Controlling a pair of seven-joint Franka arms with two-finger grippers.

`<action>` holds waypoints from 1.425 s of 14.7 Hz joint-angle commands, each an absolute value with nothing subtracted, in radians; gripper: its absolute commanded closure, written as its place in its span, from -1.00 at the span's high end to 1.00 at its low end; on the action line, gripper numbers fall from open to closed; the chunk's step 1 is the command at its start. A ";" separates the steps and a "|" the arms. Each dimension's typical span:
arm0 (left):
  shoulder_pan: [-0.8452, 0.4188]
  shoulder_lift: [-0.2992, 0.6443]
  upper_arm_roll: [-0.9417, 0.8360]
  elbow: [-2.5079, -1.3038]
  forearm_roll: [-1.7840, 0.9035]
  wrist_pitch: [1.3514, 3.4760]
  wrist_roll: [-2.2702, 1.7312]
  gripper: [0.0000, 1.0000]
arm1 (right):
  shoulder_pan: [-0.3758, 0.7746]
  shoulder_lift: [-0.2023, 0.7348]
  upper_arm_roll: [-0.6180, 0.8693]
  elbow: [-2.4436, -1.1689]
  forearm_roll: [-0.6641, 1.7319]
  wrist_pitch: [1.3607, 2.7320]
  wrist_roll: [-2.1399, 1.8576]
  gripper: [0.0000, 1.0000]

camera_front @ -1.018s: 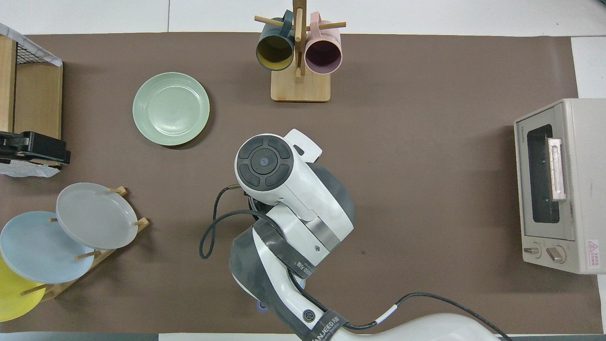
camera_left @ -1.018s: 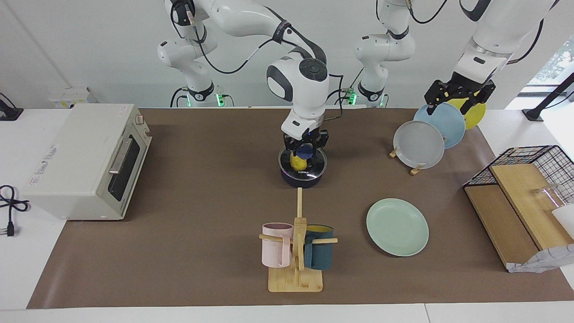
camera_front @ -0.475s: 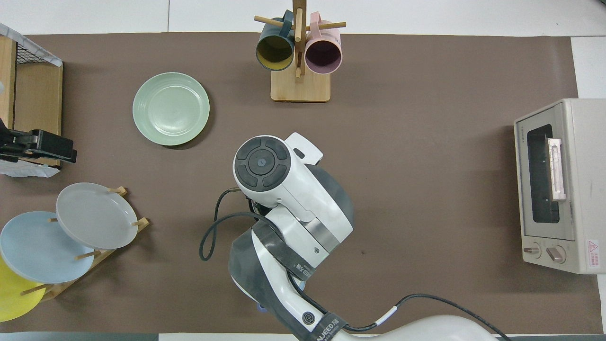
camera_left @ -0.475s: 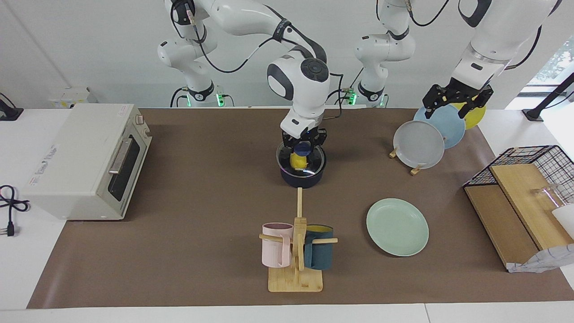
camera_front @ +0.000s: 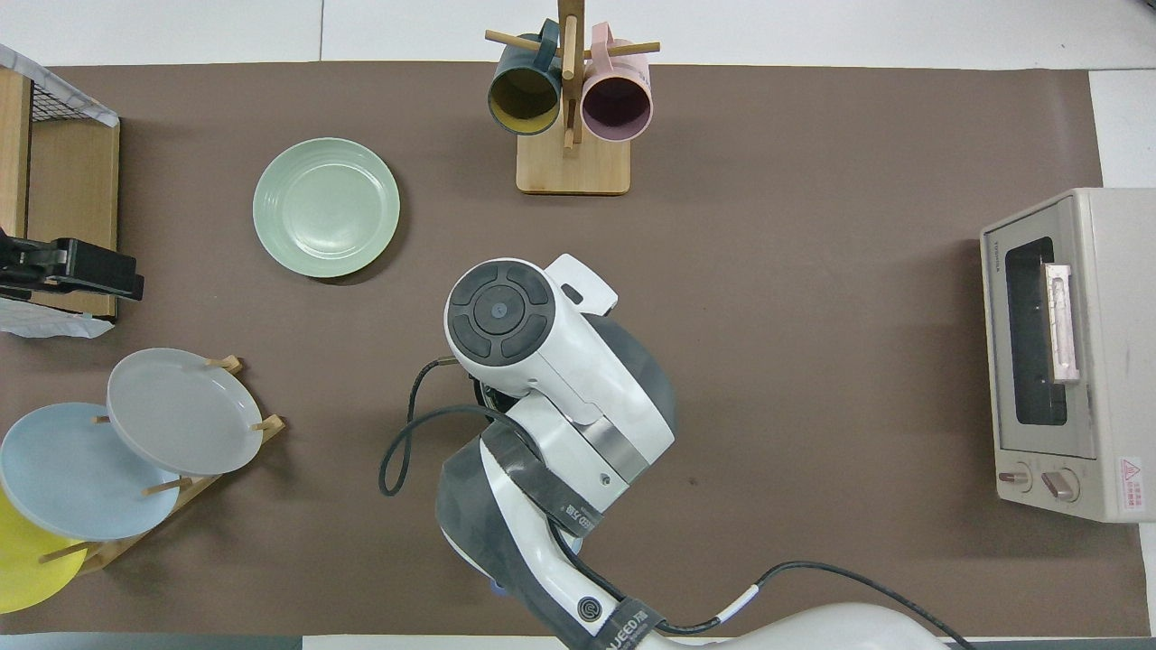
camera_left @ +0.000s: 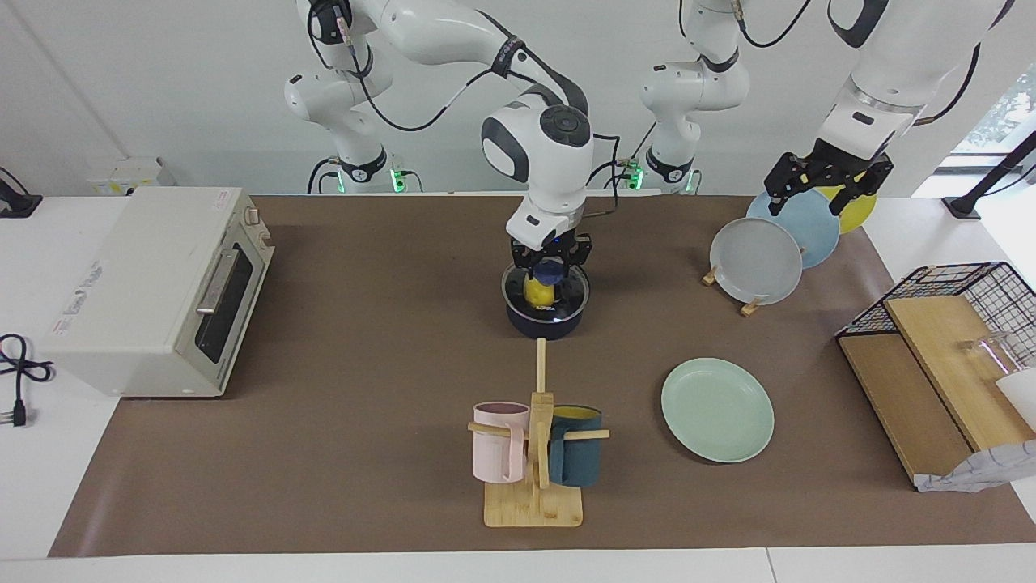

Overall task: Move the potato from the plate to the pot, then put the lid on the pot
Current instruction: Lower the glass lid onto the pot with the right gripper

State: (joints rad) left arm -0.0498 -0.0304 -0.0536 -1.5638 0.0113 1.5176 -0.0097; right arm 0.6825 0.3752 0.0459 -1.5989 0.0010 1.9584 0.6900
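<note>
The navy pot [camera_left: 544,322] stands mid-table, nearer to the robots than the mug stand. The yellow potato [camera_left: 537,293] lies inside it and shows through the glass lid [camera_left: 566,296]. The lid sits level at the pot's rim. My right gripper [camera_left: 549,261] is straight above the pot, shut on the lid's blue knob [camera_left: 549,272]. In the overhead view the right arm [camera_front: 542,379] hides the pot, the lid and the potato. The mint-green plate [camera_left: 717,410] lies bare; it also shows in the overhead view [camera_front: 326,207]. My left gripper [camera_left: 827,185] waits, open and empty, high up near the plate rack.
A rack with grey, light blue and yellow upright plates [camera_left: 757,259] stands toward the left arm's end. A wooden mug stand [camera_left: 534,453] holds a pink mug and a teal mug. A toaster oven [camera_left: 154,287] is at the right arm's end. A wire basket with boards [camera_left: 955,340] is at the left arm's end.
The lid shifted slightly in the right gripper and now sits level at the pot's rim. The left gripper stayed still near the plate rack.
</note>
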 commanded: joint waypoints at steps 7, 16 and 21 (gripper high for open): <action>-0.046 -0.046 -0.048 -1.568 0.006 1.526 0.000 1.00 | 0.660 0.342 0.055 -1.654 0.083 2.006 0.738 -1.00; -0.052 -0.103 -0.051 -1.588 0.005 1.529 -0.011 1.00 | 0.655 0.341 0.055 -1.663 0.087 2.005 0.738 -1.00; -0.049 0.041 -0.051 -1.589 -0.037 1.608 -0.018 1.00 | 0.657 0.341 0.054 -1.655 0.078 1.997 0.736 1.00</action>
State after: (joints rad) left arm -0.0481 -0.0138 -0.0537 -1.5886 -0.0184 1.5747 -0.0117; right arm 0.6701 0.3624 0.0446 -1.6318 0.0709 1.9831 0.7186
